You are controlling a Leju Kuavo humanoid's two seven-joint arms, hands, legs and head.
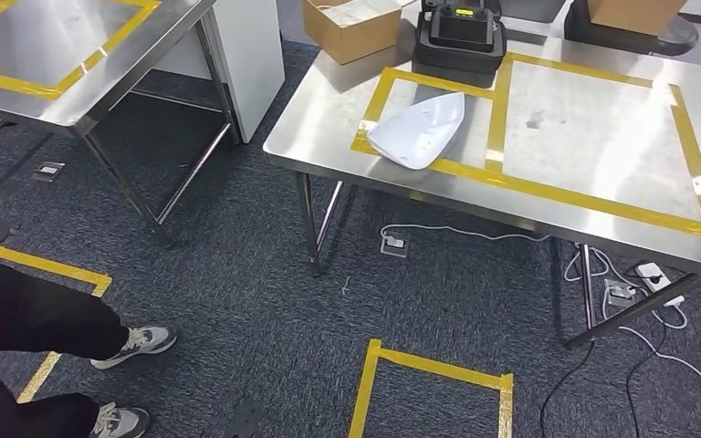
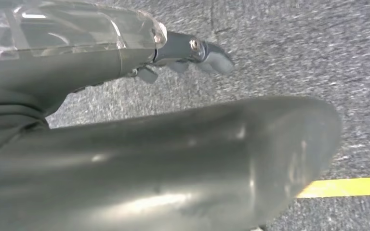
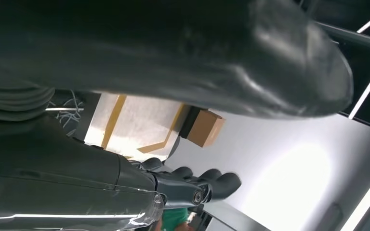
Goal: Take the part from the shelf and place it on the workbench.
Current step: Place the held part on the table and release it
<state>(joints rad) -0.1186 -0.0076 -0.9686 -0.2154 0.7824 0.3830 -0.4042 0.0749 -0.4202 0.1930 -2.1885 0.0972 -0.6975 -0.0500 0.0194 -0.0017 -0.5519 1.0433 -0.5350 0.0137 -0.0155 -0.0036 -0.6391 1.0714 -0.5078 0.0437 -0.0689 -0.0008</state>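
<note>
From the head view the white part (image 1: 418, 130) lies on the workbench (image 1: 593, 128) inside the smaller yellow tape square (image 1: 427, 123), while the wrist views show the left hand (image 2: 183, 53) over carpet and the right hand (image 3: 192, 185), both empty with fingers loosely apart.

Dark grey carpet floor (image 1: 237, 265) throughout. Steel workbench (image 1: 329, 128) is the landmark: yellow tape rectangles (image 1: 593, 196) marked on its top, black device (image 1: 461, 36) and cardboard box (image 1: 351, 27) at its far edge, 2nd box (image 1: 634, 14) further along the far side. White cable (image 1: 456, 233) and power strip (image 1: 654, 276) on floor under the bench. Yellow tape square (image 1: 434, 383) on carpet in front of the bench. 2nd steel table (image 1: 82, 64), also taped, left of the bench; white cabinet (image 1: 251, 55) between the two. Person's legs & grey sneakers (image 1: 137, 342) near left of the bench, by another floor tape mark (image 1: 50, 266).
</note>
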